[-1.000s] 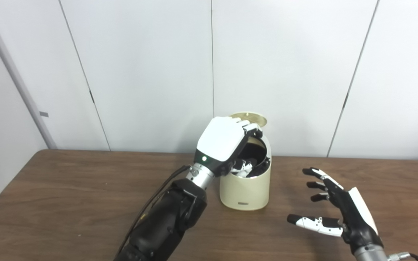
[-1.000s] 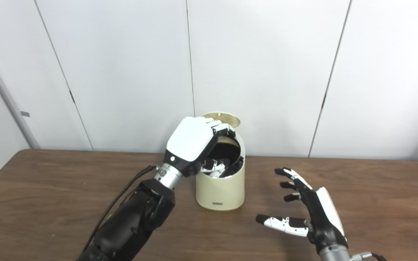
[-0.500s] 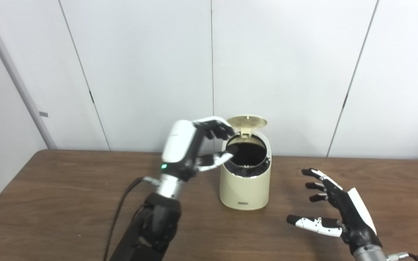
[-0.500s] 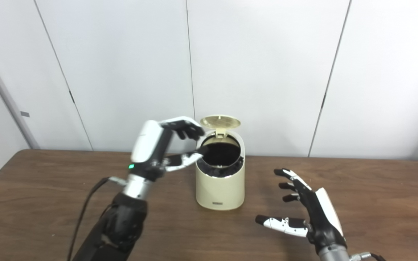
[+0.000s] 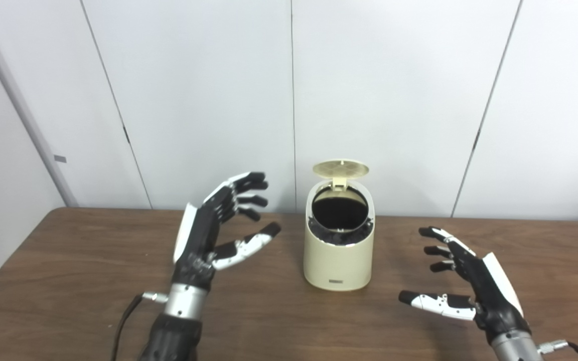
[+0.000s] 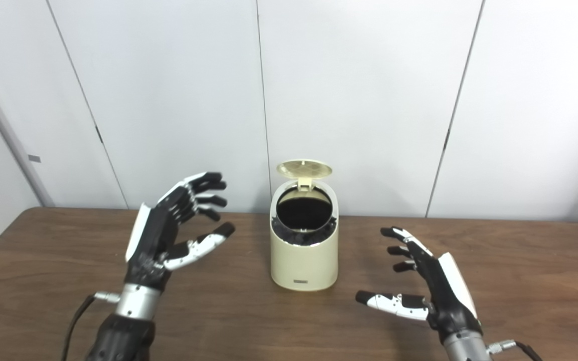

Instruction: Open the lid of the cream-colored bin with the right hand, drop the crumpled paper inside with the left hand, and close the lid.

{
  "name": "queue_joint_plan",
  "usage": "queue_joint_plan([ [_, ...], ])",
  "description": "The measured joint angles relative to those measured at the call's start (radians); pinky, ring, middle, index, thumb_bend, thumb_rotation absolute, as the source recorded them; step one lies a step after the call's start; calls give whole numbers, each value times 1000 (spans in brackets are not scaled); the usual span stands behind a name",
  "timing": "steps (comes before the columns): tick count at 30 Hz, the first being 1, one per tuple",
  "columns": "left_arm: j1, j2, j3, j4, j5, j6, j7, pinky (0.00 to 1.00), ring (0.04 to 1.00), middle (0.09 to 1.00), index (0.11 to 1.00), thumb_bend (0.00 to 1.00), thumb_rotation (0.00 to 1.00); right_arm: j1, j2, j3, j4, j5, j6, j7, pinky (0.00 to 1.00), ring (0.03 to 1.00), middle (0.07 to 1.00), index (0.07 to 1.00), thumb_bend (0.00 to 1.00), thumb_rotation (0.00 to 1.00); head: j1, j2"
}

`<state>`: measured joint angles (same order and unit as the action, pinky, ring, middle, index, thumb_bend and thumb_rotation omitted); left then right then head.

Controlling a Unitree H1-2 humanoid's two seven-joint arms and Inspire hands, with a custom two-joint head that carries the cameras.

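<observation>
Left hand (image 5: pixel 208 235): raised above the table (image 5: pixel 68 281), left of the cream-colored bin (image 5: pixel 338 255), apart from it; fingers spread, holding nothing. Bin upright on the table between both hands. Lid (image 5: pixel 341 169) hinged up at the bin's rear, opening dark; crumpled paper not discernible inside. Right hand (image 5: pixel 474 288): right of the bin, nearer the camera, clear of it; fingers spread, empty.
</observation>
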<state>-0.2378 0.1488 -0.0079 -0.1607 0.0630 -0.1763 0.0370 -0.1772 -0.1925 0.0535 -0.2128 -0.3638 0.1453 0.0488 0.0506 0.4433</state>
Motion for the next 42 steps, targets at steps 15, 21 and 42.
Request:
queue_joint_plan([
  [15,135,22,43,85,-20,-15,-47,569,644,736,769,647,86,0,-3,5,0,6,0,5,644,783,902,820,766,239,3,3],
  [21,151,20,43,147,-1,-62,-47,557,645,729,768,634,26,0,-5,5,0,6,0,7,652,783,904,824,755,225,5,3],
  [42,160,13,35,211,-14,-116,-88,572,654,717,763,631,0,-298,-65,57,78,-20,-42,47,760,862,884,862,788,349,-23,-18],
])
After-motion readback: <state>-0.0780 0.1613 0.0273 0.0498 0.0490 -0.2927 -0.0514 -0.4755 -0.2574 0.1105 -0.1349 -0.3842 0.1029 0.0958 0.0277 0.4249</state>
